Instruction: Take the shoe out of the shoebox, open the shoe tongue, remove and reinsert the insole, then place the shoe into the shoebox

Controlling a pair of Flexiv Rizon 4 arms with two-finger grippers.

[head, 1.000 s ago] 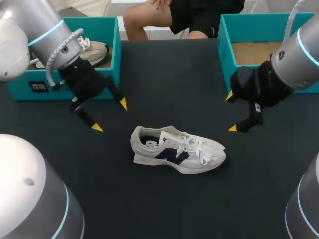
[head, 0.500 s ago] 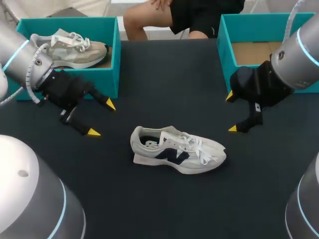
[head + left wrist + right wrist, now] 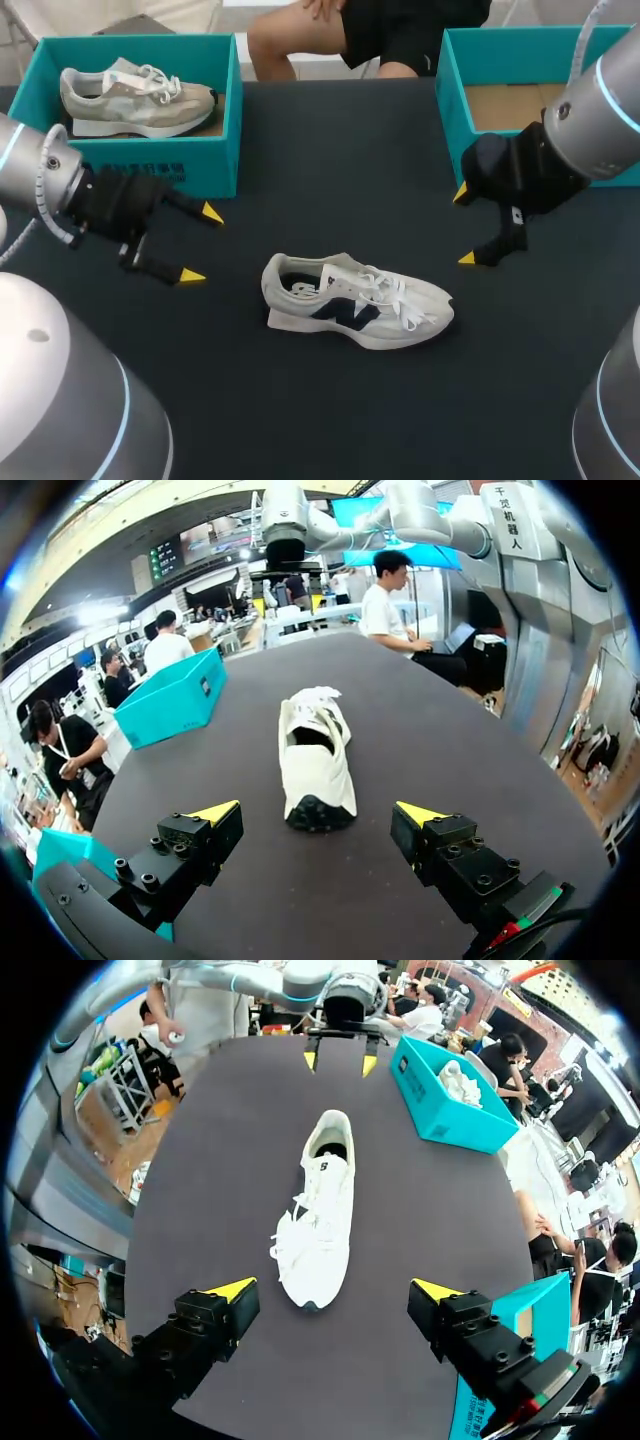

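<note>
Risk: shoe (image 3: 357,300) could be shoved if tongue is missed; left end effector (image 3: 202,244) & right end effector (image 3: 463,226) released, empty.

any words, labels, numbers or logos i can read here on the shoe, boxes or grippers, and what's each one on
None reads clearly.
Insole print at the heel of the white shoe: too blurred to read.
Dark emblem on the white shoe's side: no legible word.
Print on the front of the left shoebox, partly behind the left gripper: too small to read.
Small white mark on the right gripper body: too small to read.
</note>
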